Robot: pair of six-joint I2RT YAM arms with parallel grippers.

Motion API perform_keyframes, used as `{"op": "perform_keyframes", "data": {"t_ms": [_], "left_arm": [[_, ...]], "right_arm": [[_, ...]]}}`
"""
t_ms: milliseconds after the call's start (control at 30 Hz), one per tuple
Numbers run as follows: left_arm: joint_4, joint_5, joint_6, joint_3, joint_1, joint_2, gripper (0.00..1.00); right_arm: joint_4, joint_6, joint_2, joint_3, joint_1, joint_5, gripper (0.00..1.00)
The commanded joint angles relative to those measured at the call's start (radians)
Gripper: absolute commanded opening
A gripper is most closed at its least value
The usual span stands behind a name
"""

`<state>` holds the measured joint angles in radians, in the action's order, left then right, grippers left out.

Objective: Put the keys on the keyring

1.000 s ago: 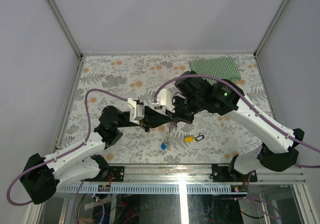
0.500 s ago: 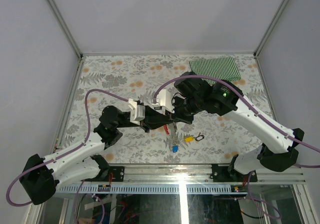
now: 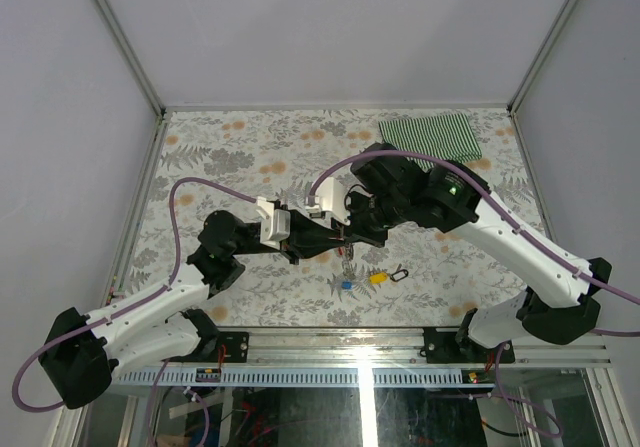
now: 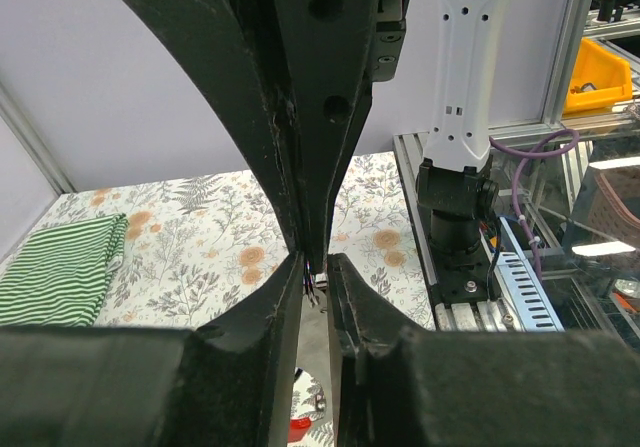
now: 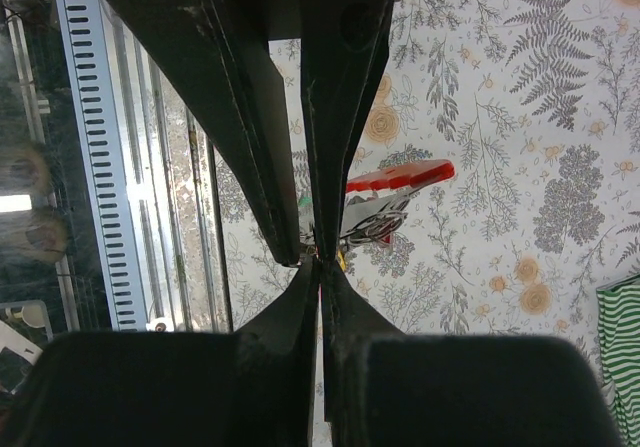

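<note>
Both grippers meet tip to tip above the front middle of the table. My right gripper (image 3: 350, 237) (image 5: 320, 265) is shut on the keyring's thin metal ring. The keyring's red clip (image 5: 400, 176) (image 4: 298, 429) sticks out just past those tips, and its chain (image 3: 347, 263) hangs down. A blue key (image 3: 346, 285) dangles at the chain's end. My left gripper (image 3: 330, 242) (image 4: 318, 267) faces it, its jaws a narrow gap apart with a tiny bit of metal at the tips. A yellow key (image 3: 378, 277) lies on the table to the right.
A small black loop (image 3: 400, 273) lies beside the yellow key. A green striped cloth (image 3: 430, 133) (image 4: 55, 272) is at the back right. The table's front rail (image 3: 360, 345) runs close below the grippers, and white walls close in the sides.
My left gripper's jaws have parted slightly. The chain with the blue key has swung from the left to hang straight below the grippers. Both arms have stayed nearly in place.
</note>
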<state>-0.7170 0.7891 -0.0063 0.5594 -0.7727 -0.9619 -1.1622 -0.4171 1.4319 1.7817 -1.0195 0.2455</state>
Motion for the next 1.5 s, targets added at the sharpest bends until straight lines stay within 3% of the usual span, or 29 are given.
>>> {"op": "perform_keyframes", "data": {"t_ms": [0, 167, 433, 633, 700, 833, 1133, 1467], "left_arm": [[-0.002, 0.025, 0.009, 0.027, -0.007, 0.006, 0.16], [0.001, 0.026, 0.012, 0.027, -0.007, 0.008, 0.15], [0.004, 0.026, 0.011, 0.028, -0.007, 0.006, 0.00], [0.009, 0.028, 0.016, 0.024, -0.007, 0.012, 0.00], [-0.010, 0.016, 0.011, 0.011, -0.007, 0.019, 0.00], [-0.100, -0.038, -0.017, -0.033, -0.007, 0.044, 0.00], [-0.399, -0.199, -0.134, -0.147, -0.007, 0.070, 0.00], [-0.699, -0.338, -0.252, -0.233, -0.006, 0.032, 0.00]], "right_arm": [[0.059, -0.005, -0.050, 0.007, -0.008, -0.025, 0.00], [0.062, -0.005, -0.051, 0.007, -0.008, -0.024, 0.00], [0.068, -0.007, -0.054, 0.001, -0.009, -0.026, 0.00], [0.091, -0.004, -0.073, -0.014, -0.008, -0.040, 0.00], [0.108, -0.002, -0.086, -0.025, -0.009, -0.049, 0.04], [0.167, 0.019, -0.127, -0.066, -0.009, -0.074, 0.20], [0.468, 0.178, -0.283, -0.250, -0.008, -0.202, 0.35], [0.849, 0.546, -0.440, -0.528, -0.008, -0.248, 0.31]]}}
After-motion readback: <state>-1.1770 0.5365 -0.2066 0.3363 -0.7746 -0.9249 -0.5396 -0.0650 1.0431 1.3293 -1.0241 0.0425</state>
